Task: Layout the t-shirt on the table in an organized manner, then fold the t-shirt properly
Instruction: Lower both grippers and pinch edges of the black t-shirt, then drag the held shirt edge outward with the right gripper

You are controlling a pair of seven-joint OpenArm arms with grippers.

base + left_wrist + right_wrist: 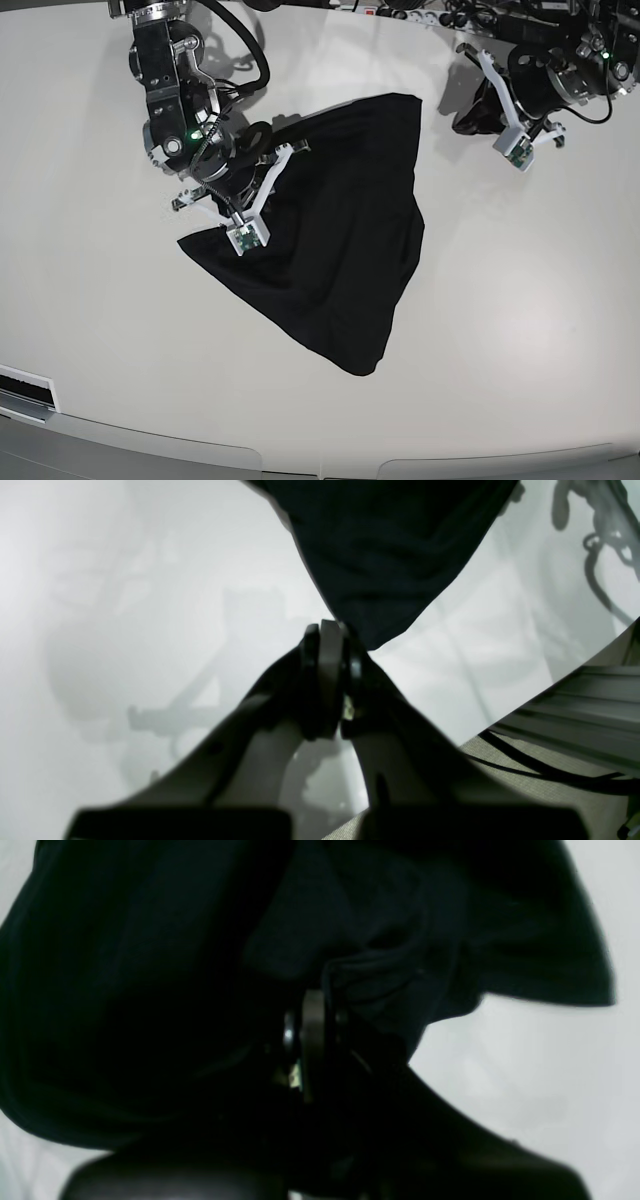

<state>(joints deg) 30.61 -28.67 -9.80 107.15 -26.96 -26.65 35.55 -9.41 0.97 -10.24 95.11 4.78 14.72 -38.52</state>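
The shirt (330, 240) lies bunched in a rough triangle mid-table (520, 330), one corner drawn toward one o'clock. The left gripper (345, 630) is closed on nothing above the table; the right gripper (320, 1000), at ten o'clock, is pinched into a fold of fabric (layers unclear). Pulling could drag extra layers or slip the fold, leaving twists. No containers are visible.

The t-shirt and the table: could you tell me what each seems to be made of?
The t-shirt: soft matte black knit, probably cotton-like; it drapes and creases into folds. The table: hard, smooth, white surface, perhaps laminate or plastic; the left wrist view shows blurred shadows on it.
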